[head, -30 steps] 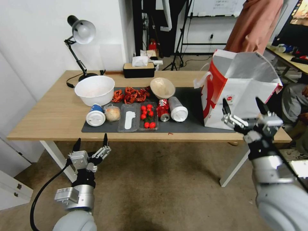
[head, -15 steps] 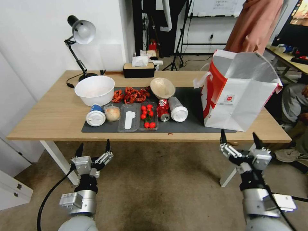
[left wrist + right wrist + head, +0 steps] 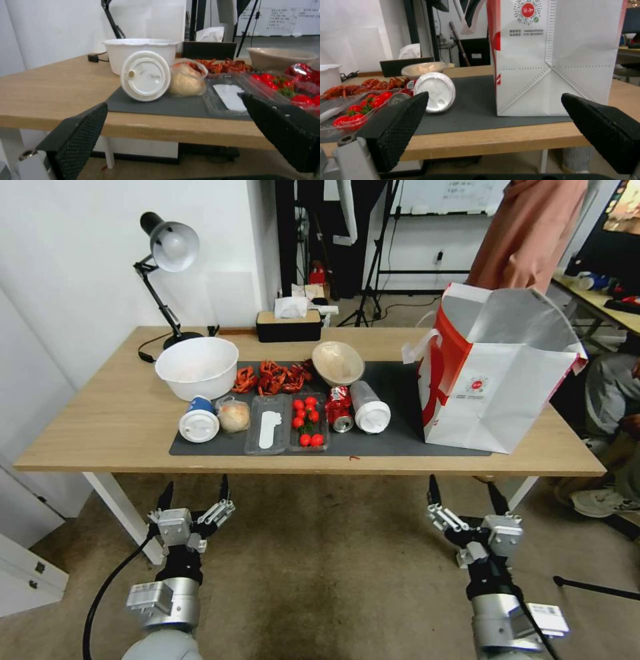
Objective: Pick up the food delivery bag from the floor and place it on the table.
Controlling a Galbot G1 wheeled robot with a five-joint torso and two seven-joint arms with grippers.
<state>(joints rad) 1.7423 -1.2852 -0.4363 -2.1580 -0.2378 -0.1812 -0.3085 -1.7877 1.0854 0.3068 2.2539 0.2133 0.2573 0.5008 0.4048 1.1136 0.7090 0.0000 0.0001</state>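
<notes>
Right hand (image 3: 465, 499) has dropped away from the food delivery bag (image 3: 497, 373) since a second ago; now hanging below the worktop (image 3: 93, 427) edge, over the floor (image 3: 333, 573), well clear of the bag. Left hand (image 3: 194, 493) is sitting almost where it was, low in front of the near-left leg. The things up top are lying as before.

Worktop is carrying everything. The bag is standing upright at its right end, mouth gaping, base partly on the dark mat (image 3: 393, 380) and touching nothing else. Just beside it on the mat: a tipped white lidded cup (image 3: 370, 410), a red can (image 3: 340, 410), a tray of tomatoes (image 3: 307, 421), another lidded cup (image 3: 199, 423), a white bowl (image 3: 197, 367).

Both hands are holding their fingers wide apart, gripping nothing; each wrist view is showing the two pads splayed with open air between.

Judging progress: bag is off the floor and resting on the worktop, released. Placement looks finished; I am seeing nothing left but tucking the arms away.
</notes>
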